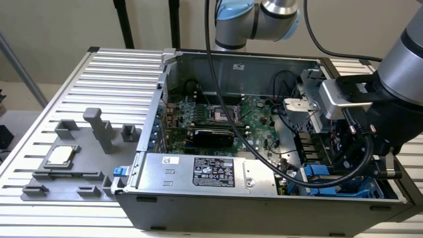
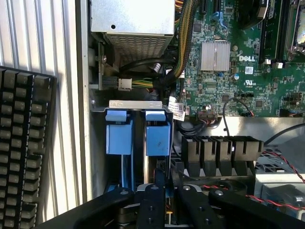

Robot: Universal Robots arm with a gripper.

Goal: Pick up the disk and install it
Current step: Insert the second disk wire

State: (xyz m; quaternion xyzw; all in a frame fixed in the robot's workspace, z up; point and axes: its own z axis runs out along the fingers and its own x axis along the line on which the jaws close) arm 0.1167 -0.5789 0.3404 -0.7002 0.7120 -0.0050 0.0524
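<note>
Two blue disk frames [image 2: 157, 136] stand side by side in the computer case [image 1: 198, 203]. My end effector [image 2: 164, 191] is nearly closed, gripping one disk.

We see a grey computer case [image 1: 264, 208] on a pale ribbed table [image 1: 86, 218], and inside it a green motherboard [image 1: 218, 114] dotted with black chips. The long grey box [image 1: 205, 173] near the case's front edge bears a black-and-white label. Bright blue disk frames [image 2: 157, 138] stand side by side in their bay. The gripper [image 2: 164, 191] is black, trailed by a thick black cable. A black keyboard [image 2: 24, 152] lies on the table's edge, and grey fixtures [image 1: 73, 163] hold a silver chip [image 1: 59, 156].
</note>
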